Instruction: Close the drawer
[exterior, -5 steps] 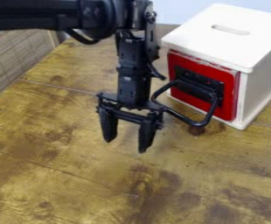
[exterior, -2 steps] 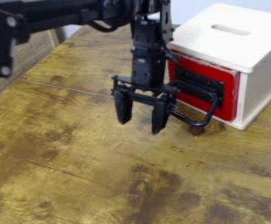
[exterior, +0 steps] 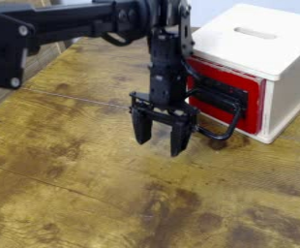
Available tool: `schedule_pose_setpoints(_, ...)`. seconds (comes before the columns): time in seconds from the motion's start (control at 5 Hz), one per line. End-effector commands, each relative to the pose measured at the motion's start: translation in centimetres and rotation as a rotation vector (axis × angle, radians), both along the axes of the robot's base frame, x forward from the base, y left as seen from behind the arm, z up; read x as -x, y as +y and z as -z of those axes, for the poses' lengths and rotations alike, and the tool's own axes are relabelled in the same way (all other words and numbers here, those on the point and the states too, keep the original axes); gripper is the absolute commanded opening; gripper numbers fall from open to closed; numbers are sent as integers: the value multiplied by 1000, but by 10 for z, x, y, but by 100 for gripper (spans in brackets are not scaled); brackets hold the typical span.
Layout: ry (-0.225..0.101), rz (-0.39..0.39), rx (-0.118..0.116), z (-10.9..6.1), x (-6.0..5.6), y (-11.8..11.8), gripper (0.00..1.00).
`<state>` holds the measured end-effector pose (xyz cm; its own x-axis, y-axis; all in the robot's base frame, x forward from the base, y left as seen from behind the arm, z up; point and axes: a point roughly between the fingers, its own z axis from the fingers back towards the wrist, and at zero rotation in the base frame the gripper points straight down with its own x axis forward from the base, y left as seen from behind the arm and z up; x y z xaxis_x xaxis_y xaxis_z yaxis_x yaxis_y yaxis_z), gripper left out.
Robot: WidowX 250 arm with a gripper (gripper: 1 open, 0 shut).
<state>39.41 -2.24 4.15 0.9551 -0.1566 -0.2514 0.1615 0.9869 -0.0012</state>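
Drawer [exterior: 250, 96], red-fronted, sat in the near face of a white cabinet [exterior: 257, 37], at the upper right of the view. The red was a strong, flat colour, showing as a border around a black bracket [exterior: 223, 94] fixed to the middle of the front. From the bracket a thick black loop handle [exterior: 234, 127] reached out and down over the tabletop [exterior: 81, 179], its lower part lying just in front of the red. The cabinet was plain and boxy, with a slot-like grip cut into its top. No brand, label or writing could be read on the drawer or cabinet.

The hand [exterior: 161, 141] hung beside the handle, on its left in the view, its two black fingers pointing down and spread wide, with nothing between them. Part of the handle was hidden behind the arm [exterior: 169, 58]. Whether the hand touched the handle could not be told. The tabletop was brown, wood-grained and darkly blotched.
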Motion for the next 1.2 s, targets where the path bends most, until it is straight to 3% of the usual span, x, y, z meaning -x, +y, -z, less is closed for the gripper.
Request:
schedule_pose_setpoints(0.0, -128, 34, 27, -44, -11, 3, 100)
schedule_pose_setpoints(0.4, -171, 74, 48, -54, -16, 9, 100)
schedule_pose_setpoints(0.6, -194, 62, 58, -58, -26, 14, 100)
schedule_pose_setpoints(0.8, -211, 47, 64, -59, -33, 15, 100)
schedule_pose_setpoints(1.0, -215, 51, 70, -52, -31, 8, 100)
